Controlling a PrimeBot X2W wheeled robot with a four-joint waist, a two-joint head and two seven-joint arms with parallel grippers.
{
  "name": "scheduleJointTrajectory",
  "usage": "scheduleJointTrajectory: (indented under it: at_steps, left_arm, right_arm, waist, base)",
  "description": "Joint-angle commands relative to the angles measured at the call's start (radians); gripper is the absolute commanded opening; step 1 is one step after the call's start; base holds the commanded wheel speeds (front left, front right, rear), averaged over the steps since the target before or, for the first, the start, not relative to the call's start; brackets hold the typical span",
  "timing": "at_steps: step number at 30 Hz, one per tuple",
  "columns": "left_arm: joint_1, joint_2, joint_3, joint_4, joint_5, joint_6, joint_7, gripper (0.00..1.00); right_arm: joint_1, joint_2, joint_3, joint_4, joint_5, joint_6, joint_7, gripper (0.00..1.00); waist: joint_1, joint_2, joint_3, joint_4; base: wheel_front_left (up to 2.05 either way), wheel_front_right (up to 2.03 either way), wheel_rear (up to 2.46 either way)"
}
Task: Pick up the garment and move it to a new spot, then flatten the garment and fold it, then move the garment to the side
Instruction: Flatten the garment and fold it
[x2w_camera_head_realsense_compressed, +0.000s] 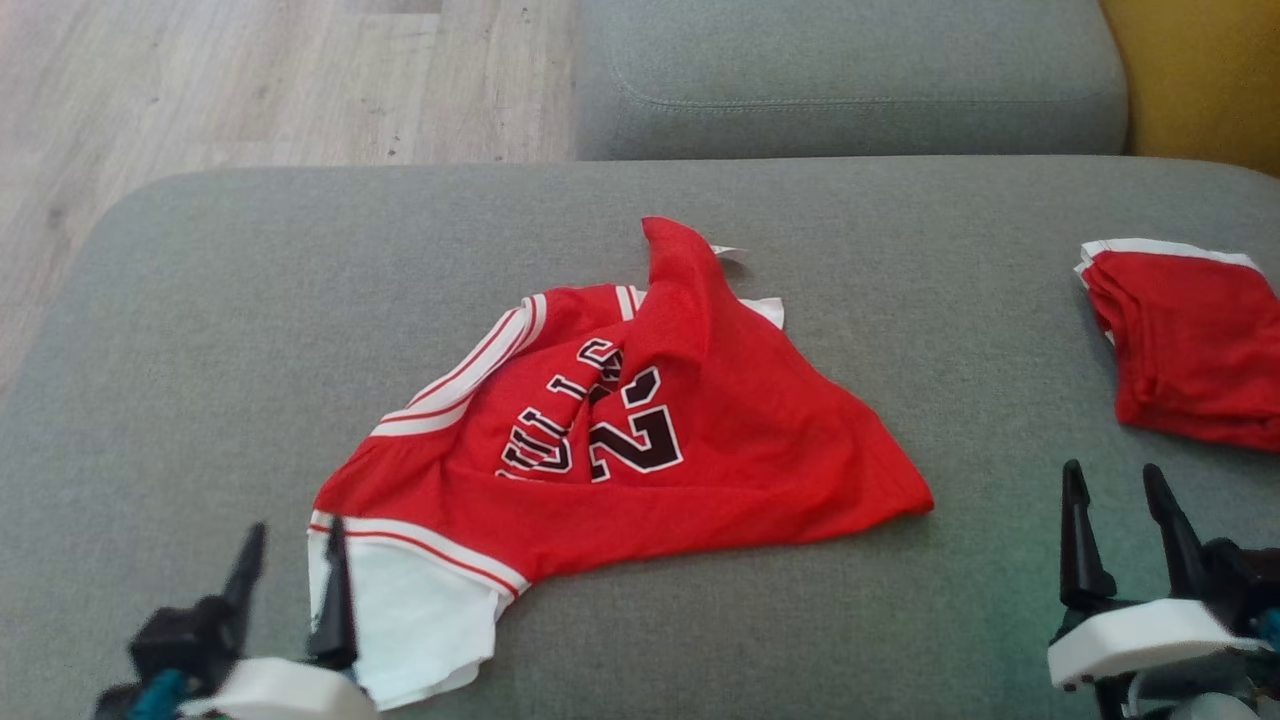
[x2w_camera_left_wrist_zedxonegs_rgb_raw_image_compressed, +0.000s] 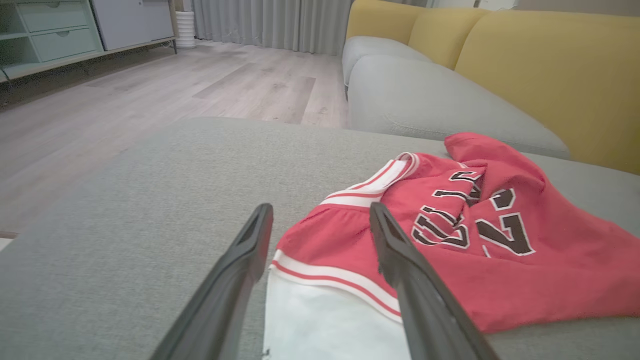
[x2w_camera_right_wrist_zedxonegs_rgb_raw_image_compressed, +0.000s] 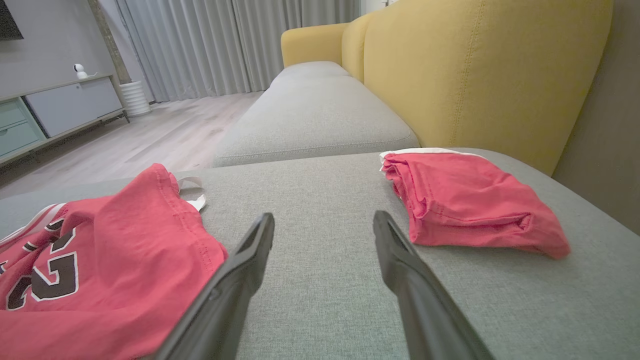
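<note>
Head view: left pincer (x2w_camera_head_realsense_compressed: 297, 528) and right pincer (x2w_camera_head_realsense_compressed: 1112, 470) both gape released nearest me, the left over the white hem (x2w_camera_head_realsense_compressed: 400, 600) of the jersey (x2w_camera_head_realsense_compressed: 700, 440). It lies crumpled in the middle of the cushion (x2w_camera_head_realsense_compressed: 200, 350). Soft, light and floppy, it's best pinched at the striped edges (x2w_camera_head_realsense_compressed: 470, 375), I'd say.

Left gripper (x2w_camera_head_realsense_compressed: 297, 527) and right gripper (x2w_camera_head_realsense_compressed: 1112, 468) showing black over white
Each is wearing two long, tapering matte-black fingers (x2w_camera_head_realsense_compressed: 1080, 540) on blocky black mounts, with a rounded white shell (x2w_camera_head_realsense_compressed: 1130, 640) sitting behind them and a small teal part (x2w_camera_head_realsense_compressed: 160, 692) peeking out beside it.
</note>
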Motion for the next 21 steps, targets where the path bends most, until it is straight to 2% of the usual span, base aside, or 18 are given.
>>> scheduleJointTrajectory:
  at_steps: [1,4,10,11,18,21]
  left_arm:
    - [-0.039,-0.002,0.052,-0.017,0.017,-0.012,-0.012,1.00]
    - [-0.067,-0.045,0.038,0.018,0.040,-0.041,-0.012,1.00]
    - [-0.227,-0.149,-0.075,0.179,0.091,-0.134,0.053,1.00]
    - [-0.227,-0.149,-0.075,0.179,0.091,-0.134,0.053,1.00]
    - [-0.430,-0.291,-0.151,0.432,0.113,-0.232,0.131,1.00]
    - [-0.503,-0.333,-0.163,0.537,0.116,-0.256,0.152,1.00]
  right_arm:
    - [-0.039,-0.007,0.019,-0.032,-0.007,0.007,-0.005,1.00]
    - [-0.042,-0.007,0.020,-0.033,-0.004,0.007,-0.006,1.00]
    - [-0.058,-0.007,0.040,-0.026,-0.004,0.007,-0.007,1.00]
    - [-0.058,-0.007,0.040,-0.026,-0.004,0.007,-0.007,1.00]
    - [-0.095,-0.007,0.068,-0.039,-0.018,0.007,0.005,1.00]
    - [-0.108,-0.007,0.076,-0.050,-0.022,0.007,0.011,1.00]
  waist:
    - [0.0000,0.0000,-0.001,0.004]
    - [0.0000,0.0000,-0.001,0.014]
    - [0.0000,0.0000,0.016,0.017]
    - [0.0000,0.0000,0.016,0.017]
    - [0.0000,0.0000,0.075,-0.028]
    - [0.0000,0.0000,0.105,-0.053]
  base:
    - [0.00,0.00,0.00]
    - [0.00,0.00,0.00]
    - [0.00,0.00,0.00]
    - [0.00,0.00,0.00]
    - [0.00,0.00,0.00]
    - [0.00,0.00,0.00]
